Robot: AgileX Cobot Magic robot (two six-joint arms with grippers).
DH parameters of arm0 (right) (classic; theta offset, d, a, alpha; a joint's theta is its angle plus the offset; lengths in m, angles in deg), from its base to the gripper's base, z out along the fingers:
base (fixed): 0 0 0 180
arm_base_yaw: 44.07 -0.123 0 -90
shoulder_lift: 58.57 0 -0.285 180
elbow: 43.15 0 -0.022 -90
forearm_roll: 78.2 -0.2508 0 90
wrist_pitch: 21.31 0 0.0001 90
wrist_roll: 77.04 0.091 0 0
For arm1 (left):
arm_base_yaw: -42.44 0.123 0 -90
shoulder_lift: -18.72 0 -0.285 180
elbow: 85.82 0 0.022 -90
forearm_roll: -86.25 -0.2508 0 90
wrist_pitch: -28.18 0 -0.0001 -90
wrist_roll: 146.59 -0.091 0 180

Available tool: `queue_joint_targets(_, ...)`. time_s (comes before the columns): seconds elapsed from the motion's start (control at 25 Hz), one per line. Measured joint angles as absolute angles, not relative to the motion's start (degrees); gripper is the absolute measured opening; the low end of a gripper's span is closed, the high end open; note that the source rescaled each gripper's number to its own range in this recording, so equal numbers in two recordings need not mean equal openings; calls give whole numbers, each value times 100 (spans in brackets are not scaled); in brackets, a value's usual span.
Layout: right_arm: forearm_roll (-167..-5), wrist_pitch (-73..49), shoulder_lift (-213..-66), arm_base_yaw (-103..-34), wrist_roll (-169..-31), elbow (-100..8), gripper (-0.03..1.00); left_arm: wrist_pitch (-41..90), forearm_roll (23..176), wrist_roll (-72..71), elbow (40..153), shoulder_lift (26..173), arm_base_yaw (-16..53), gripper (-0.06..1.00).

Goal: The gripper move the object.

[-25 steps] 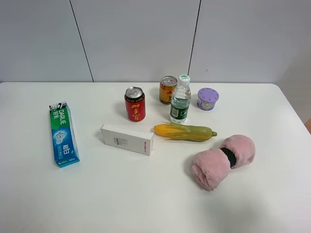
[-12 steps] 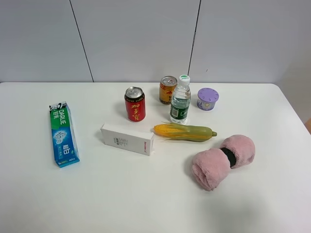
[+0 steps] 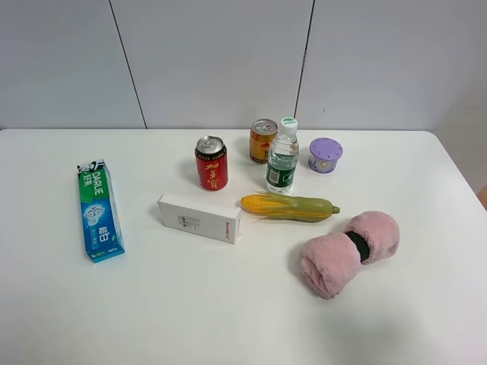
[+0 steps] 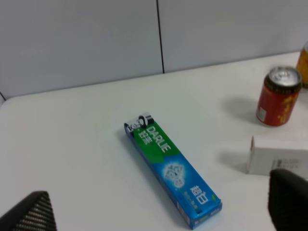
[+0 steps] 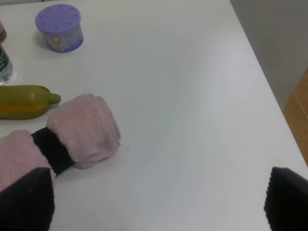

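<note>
The object, a small clear water bottle with a white cap and dark green label, stands upright at the back middle of the table, just right of the gold-orange can. Only a sliver of the bottle shows at the edge of the right wrist view. Neither arm appears in the high view. My left gripper is open above the table near the toothpaste box, nothing between its fingers. My right gripper is open over the table's right part beside the pink plush roll, holding nothing.
A red can stands left of the bottle, a purple round tub to its right. A toy corn cob and a white box lie in front of them. The toothpaste box lies far left, the plush roll front right.
</note>
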State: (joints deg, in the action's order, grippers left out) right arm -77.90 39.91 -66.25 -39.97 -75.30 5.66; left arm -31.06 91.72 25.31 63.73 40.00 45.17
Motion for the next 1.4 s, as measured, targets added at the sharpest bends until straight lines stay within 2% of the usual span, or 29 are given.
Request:
queue_joint_targets(0.28,-7790,3991,-6625,-3997,-7530,566,100,-2913,9178,2531,5420,2652,4517,76)
queue_joint_targets(0.8,-7790,3991,-6625,-3997,-7530,566,100,-3197,9084,2531,4653,2619,4517,76)
queue_joint_targets(1.4,-7790,3991,-6625,-3997,-7530,566,100,-3218,9073,2568,4604,2614,4517,76)
